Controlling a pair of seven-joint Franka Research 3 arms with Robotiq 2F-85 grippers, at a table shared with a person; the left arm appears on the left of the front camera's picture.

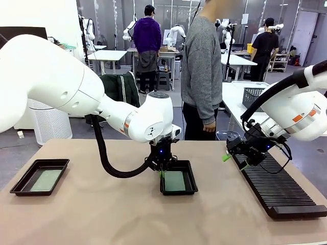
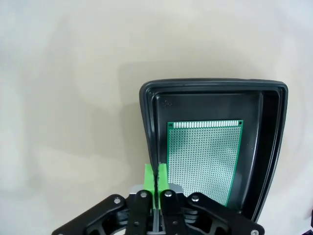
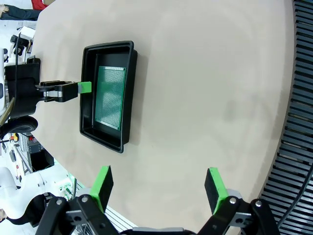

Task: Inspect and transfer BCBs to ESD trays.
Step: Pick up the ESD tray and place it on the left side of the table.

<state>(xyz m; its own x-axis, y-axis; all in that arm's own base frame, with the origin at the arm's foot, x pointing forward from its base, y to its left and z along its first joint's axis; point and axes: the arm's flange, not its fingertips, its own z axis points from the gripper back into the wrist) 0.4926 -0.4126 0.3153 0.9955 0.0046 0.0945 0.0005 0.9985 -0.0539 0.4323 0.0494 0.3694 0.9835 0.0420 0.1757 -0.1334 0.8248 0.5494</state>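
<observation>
Board [image 2: 204,159] lies flat in the tray [image 2: 215,89]: looks thin, light, stiff, so pinch an edge. Left gripper [image 2: 156,177] is pinched closed on the rim; right gripper [image 3: 157,188] gapes wide.

White rounded arms [image 1: 61,87], orange-striped joints, black cable, black gripper [image 2: 155,183], green pads.

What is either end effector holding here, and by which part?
The left end effector is shut on the rim of the ESD tray with a BCB inside. The right end effector is open, holding nothing.
</observation>
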